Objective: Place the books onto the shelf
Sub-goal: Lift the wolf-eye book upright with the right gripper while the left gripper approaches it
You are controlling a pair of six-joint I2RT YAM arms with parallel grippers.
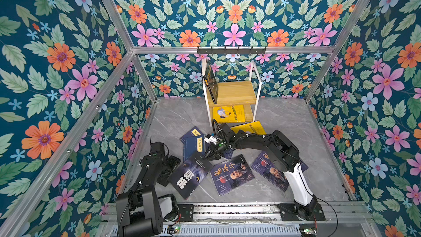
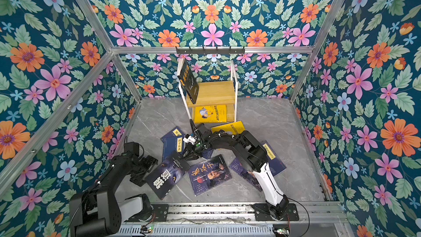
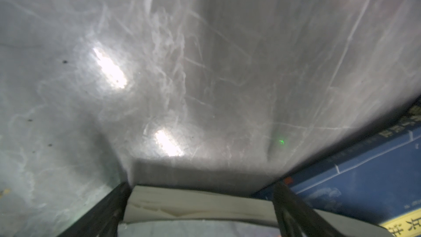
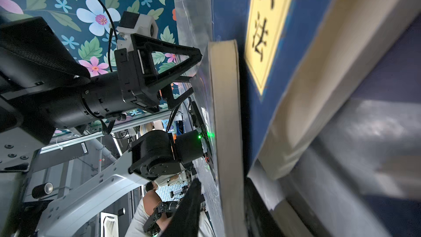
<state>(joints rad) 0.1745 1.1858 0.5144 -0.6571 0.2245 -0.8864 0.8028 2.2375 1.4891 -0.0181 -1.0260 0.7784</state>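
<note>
The shelf (image 1: 237,92) stands at the back wall with a black book (image 1: 210,80) leaning on its upper board and a yellow book (image 1: 229,113) flat on the lower one. Several books lie on the floor: navy ones (image 1: 196,144), a yellow one (image 1: 249,127) and bearded-man covers (image 1: 232,174). My right gripper (image 1: 206,156) (image 4: 224,192) is shut on the far edge of the black book with white characters (image 1: 189,176), one finger (image 4: 186,210) on its cover. My left gripper (image 1: 172,168) (image 3: 201,186) stands open over that book's page edge (image 3: 196,204).
A black hook rail (image 1: 231,50) runs above the shelf. Floral walls and aluminium posts (image 1: 319,83) close in the grey marble floor (image 1: 296,121). Another bearded-man book (image 1: 271,174) and a navy one (image 2: 271,153) lie partly under my right arm.
</note>
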